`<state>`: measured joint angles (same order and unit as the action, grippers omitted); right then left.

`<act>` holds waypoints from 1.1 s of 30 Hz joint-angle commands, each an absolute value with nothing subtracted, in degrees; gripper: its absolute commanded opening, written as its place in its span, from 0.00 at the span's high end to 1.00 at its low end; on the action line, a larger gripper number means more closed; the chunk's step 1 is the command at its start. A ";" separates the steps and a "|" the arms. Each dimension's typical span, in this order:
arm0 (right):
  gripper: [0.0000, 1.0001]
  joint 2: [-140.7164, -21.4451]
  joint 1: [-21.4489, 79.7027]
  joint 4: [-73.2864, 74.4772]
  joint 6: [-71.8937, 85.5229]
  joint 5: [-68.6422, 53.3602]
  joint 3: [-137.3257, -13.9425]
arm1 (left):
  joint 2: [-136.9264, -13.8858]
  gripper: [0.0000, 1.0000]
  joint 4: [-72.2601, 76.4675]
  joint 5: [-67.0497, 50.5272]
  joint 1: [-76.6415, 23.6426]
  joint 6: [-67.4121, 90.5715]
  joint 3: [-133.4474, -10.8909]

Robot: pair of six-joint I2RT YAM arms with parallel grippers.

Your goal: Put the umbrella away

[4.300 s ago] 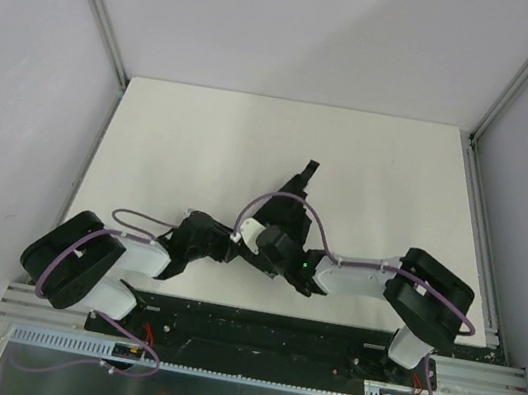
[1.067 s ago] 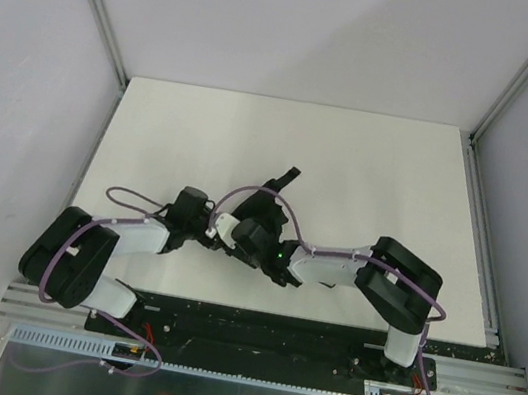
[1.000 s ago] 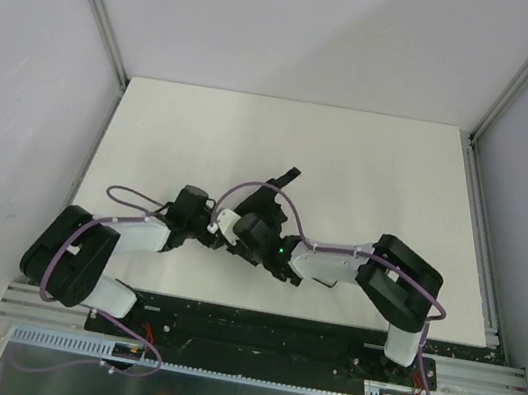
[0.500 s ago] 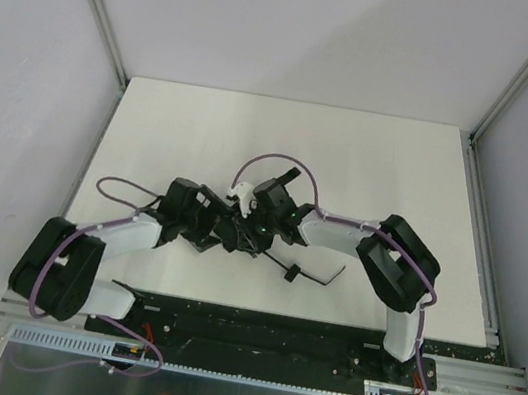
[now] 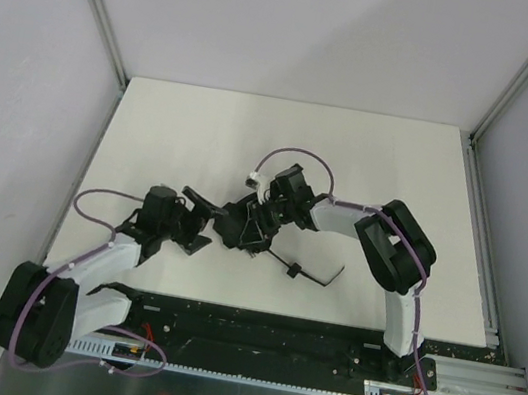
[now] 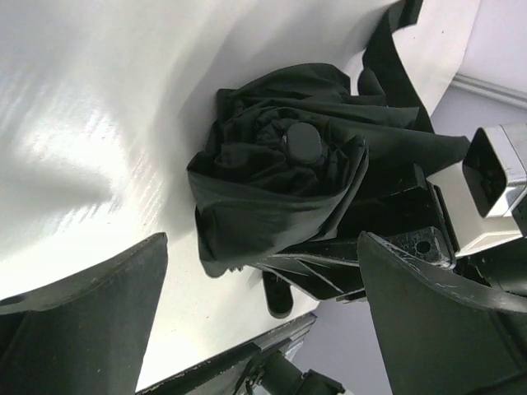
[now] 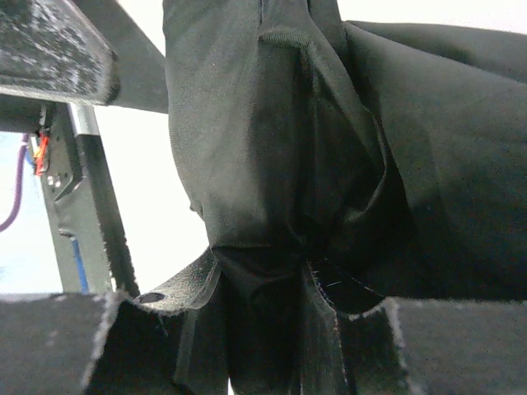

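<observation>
R pincer (image 5: 258, 221) clamps umbrella (image 6: 280, 189); L pincer (image 5: 196, 219) spread wide beside.

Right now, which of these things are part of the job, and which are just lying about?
In the job: umbrella, its strap, right gripper clamping it, left gripper open beside it.
Just there: table, cables, rail.

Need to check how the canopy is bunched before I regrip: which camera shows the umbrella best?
Left wrist: the bunched umbrella and its round tip cap stand out clearly against the white table. Top external shows only a small dark clump at the right gripper. Right wrist is filled with close-up fabric pinched between its fingers.
</observation>
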<state>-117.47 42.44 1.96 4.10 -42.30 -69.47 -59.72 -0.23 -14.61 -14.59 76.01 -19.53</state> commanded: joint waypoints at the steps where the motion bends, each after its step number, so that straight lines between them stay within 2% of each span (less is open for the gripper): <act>1: 1.00 -125.61 42.40 18.35 4.80 -42.64 -64.75 | -63.93 0.01 6.59 -17.95 -17.32 76.33 -23.51; 10: 1.00 -125.81 41.12 18.72 4.27 -47.50 -66.19 | -77.23 0.01 9.37 -10.26 -23.06 78.28 -27.52; 18: 1.00 -124.67 39.59 19.18 4.19 -52.25 -68.39 | -88.65 0.14 9.57 -6.15 -23.64 81.40 -23.38; 21: 1.00 -123.56 40.02 19.72 3.65 -53.16 -68.92 | -89.79 0.28 10.15 -3.95 -23.91 80.61 -23.38; 25: 1.00 -122.97 40.65 21.19 2.51 -53.89 -69.93 | -88.14 0.63 11.16 -1.42 -23.93 77.95 -23.40; 29: 1.00 -122.49 40.46 21.74 2.96 -52.65 -70.58 | -85.80 0.89 11.43 -0.73 -23.91 75.32 -23.07; 31: 0.99 -121.13 39.93 21.87 3.99 -48.43 -70.64 | -85.94 0.97 11.38 -1.72 -23.93 74.53 -23.10; 33: 0.87 -118.63 39.43 22.17 4.82 -43.33 -70.66 | -86.52 0.99 11.35 -3.42 -23.91 74.90 -22.80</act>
